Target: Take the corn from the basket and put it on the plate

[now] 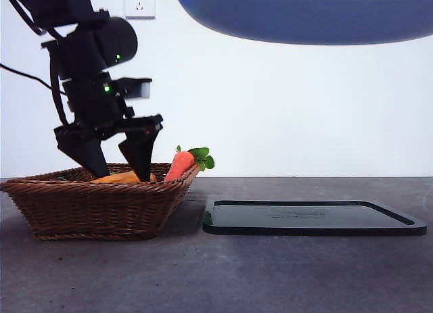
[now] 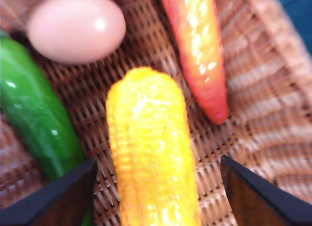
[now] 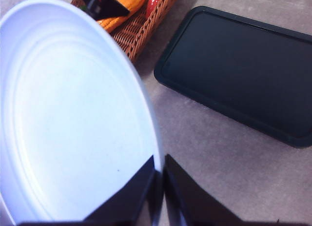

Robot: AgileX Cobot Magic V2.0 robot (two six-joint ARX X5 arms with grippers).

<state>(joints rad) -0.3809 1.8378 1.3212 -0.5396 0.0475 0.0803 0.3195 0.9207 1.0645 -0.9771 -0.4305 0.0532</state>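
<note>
The corn (image 2: 151,153) lies in the wicker basket (image 1: 95,208) on the left of the table, an orange-yellow cob (image 1: 118,178) just showing above the rim. My left gripper (image 2: 157,161) is down inside the basket, open, with one jaw on each side of the cob. Whether the jaws touch it I cannot tell. My right gripper (image 3: 160,165) is shut on the rim of the light-blue plate (image 3: 73,113). It holds the plate (image 1: 304,19) high in the air, above the table's right half.
Beside the corn in the basket lie a carrot (image 2: 200,50), a tan egg (image 2: 75,27) and a green vegetable (image 2: 34,118). The carrot (image 1: 179,165) leans on the basket's right rim. A flat black tray (image 1: 311,217) lies on the table right of the basket.
</note>
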